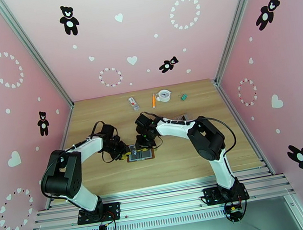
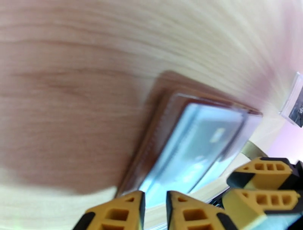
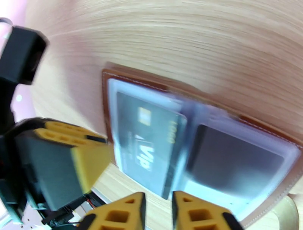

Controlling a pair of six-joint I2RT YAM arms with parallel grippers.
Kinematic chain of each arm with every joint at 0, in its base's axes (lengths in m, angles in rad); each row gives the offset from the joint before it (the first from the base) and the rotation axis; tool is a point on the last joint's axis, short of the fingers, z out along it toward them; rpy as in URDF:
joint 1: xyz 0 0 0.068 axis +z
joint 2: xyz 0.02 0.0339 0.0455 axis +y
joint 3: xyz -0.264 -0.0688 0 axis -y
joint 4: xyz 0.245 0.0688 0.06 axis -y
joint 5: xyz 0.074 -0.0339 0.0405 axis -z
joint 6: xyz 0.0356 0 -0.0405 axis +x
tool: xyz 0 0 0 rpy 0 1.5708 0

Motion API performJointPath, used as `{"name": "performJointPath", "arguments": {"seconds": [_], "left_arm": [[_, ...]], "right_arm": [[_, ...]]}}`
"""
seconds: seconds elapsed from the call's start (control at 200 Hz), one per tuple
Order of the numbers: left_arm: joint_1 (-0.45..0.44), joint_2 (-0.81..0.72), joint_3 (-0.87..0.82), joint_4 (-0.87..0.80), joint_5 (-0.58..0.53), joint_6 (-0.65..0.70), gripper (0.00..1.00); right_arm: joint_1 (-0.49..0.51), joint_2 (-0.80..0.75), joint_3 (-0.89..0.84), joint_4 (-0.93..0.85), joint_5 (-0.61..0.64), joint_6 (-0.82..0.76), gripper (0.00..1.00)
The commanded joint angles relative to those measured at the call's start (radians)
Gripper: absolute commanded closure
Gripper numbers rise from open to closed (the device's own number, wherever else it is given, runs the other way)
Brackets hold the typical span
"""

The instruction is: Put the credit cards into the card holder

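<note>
The brown card holder (image 1: 140, 154) lies open on the table between both arms. In the right wrist view its grey-blue pockets (image 3: 159, 113) hold a dark card marked "Vip" (image 3: 147, 147) on the left and another dark card (image 3: 235, 162) on the right. My right gripper (image 3: 159, 212) stands slightly open at the near edge of the Vip card, with nothing between its fingers. My left gripper (image 2: 155, 210) is also slightly open, at the holder's left edge (image 2: 151, 151). Its yellow fingers (image 3: 87, 162) touch that edge. The right gripper's fingers (image 2: 261, 181) sit close beside it.
Along the back of the table lie a white-and-red packet (image 1: 134, 103), an orange pen (image 1: 153, 100), a round white object (image 1: 164, 95) and a small green item (image 1: 184, 96). A see-through plastic piece (image 2: 296, 102) lies right of the holder. Pink walls enclose the table.
</note>
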Motion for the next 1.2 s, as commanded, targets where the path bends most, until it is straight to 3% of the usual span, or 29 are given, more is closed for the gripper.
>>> {"name": "performJointPath", "arguments": {"seconds": [0.0, 0.16, 0.686, 0.891, 1.191], "left_arm": [[-0.003, -0.032, 0.005, -0.023, -0.023, -0.016, 0.77], [-0.004, -0.025, -0.004, -0.011, -0.019, -0.021, 0.77], [-0.003, -0.001, -0.027, 0.005, -0.020, -0.013, 0.77], [-0.004, -0.026, -0.029, 0.025, -0.014, -0.024, 0.69], [-0.016, -0.009, -0.006, 0.048, 0.026, -0.020, 0.68]], "right_arm": [[-0.002, -0.013, 0.029, -0.053, 0.008, -0.016, 0.89], [0.000, 0.029, 0.065, -0.058, -0.004, -0.018, 1.00], [0.015, 0.119, 0.073, -0.054, -0.018, -0.010, 1.00], [0.015, 0.120, 0.066, -0.096, 0.016, -0.017, 1.00], [0.015, 0.122, 0.040, -0.101, 0.029, -0.012, 1.00]]}}
